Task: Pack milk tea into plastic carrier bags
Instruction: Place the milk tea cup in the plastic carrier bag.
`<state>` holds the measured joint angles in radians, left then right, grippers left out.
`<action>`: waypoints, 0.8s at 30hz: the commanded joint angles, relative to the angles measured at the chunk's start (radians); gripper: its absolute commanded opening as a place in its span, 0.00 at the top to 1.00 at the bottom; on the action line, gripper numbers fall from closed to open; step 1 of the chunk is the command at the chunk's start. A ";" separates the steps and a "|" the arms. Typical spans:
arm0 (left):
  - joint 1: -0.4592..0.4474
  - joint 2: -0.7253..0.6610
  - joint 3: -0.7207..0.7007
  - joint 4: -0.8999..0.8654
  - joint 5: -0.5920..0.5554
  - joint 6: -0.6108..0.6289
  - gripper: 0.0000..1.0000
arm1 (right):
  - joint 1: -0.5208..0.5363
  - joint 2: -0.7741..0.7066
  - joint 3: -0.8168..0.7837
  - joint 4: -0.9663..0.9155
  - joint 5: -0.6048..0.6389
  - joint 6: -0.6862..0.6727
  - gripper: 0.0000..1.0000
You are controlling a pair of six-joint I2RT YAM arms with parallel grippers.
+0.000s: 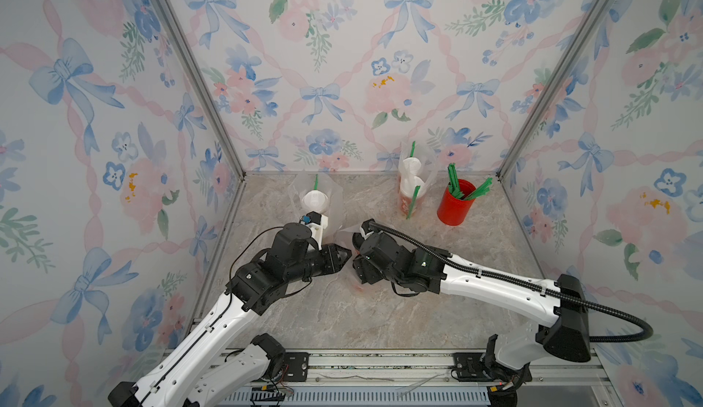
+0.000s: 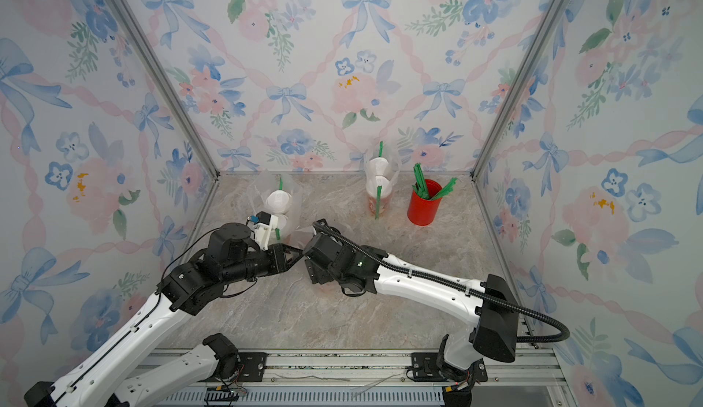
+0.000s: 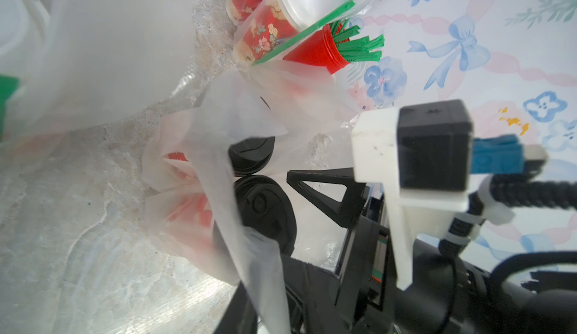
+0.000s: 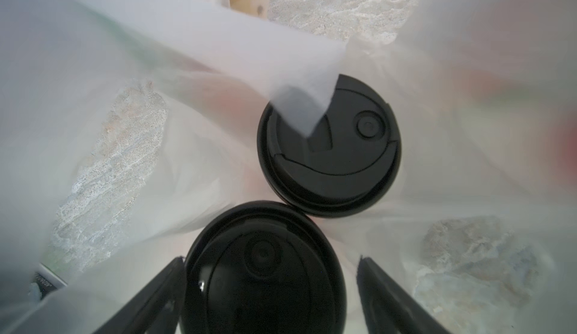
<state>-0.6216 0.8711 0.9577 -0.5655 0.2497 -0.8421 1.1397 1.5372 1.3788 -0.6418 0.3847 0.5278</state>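
The nearer black-lidded cup stands upright against its twin inside a clear bag at mid-surface. Our right pincer hangs directly above it, jaws spread either side of its lid. Our left pincer sits at the bag's nine o'clock, and it is nearly shut.

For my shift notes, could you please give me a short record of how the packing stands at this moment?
centre bag: clear, holds both black-lidded cups, side by side
right pincer: open, straddling the nearer black lid
left pincer: at that bag's edge; nearly shut
far-left bag: two white-lidded cups, green straws
far-right bag: two white-lidded cups, green straws
red straw cup: unbagged, beside far-right bag
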 commanded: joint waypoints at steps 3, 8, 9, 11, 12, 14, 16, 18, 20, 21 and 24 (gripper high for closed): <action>0.013 0.033 0.020 -0.011 -0.023 0.064 0.59 | -0.024 -0.045 0.109 -0.084 -0.028 -0.007 0.11; 0.053 0.093 0.078 -0.069 -0.046 0.165 0.51 | -0.112 -0.100 0.160 -0.121 -0.090 -0.012 0.12; 0.064 0.104 0.089 -0.077 -0.050 0.188 0.50 | -0.138 -0.112 0.166 -0.128 -0.101 -0.017 0.12; 0.088 0.130 0.114 -0.098 -0.065 0.228 0.48 | -0.193 -0.131 0.179 -0.141 -0.130 -0.027 0.12; 0.098 0.144 0.124 -0.108 -0.071 0.248 0.47 | -0.226 -0.139 0.183 -0.149 -0.145 -0.033 0.13; 0.120 0.168 0.139 -0.116 -0.071 0.273 0.46 | -0.295 -0.150 0.187 -0.164 -0.181 -0.046 0.13; 0.135 0.197 0.157 -0.114 -0.068 0.297 0.44 | -0.371 -0.154 0.187 -0.178 -0.220 -0.058 0.13; 0.140 0.227 0.183 -0.115 -0.075 0.320 0.43 | -0.450 -0.151 0.186 -0.189 -0.271 -0.067 0.14; 0.141 0.258 0.203 -0.114 -0.073 0.336 0.42 | -0.519 -0.145 0.179 -0.194 -0.306 -0.082 0.15; 0.141 0.275 0.214 -0.114 -0.071 0.344 0.41 | -0.552 -0.141 0.177 -0.200 -0.320 -0.091 0.16; 0.141 0.326 0.252 -0.114 -0.088 0.368 0.41 | -0.635 -0.129 0.165 -0.205 -0.355 -0.112 0.17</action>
<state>-0.4873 1.1713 1.1702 -0.6617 0.1810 -0.5312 0.5552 1.3964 1.5509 -0.8047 0.1017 0.4553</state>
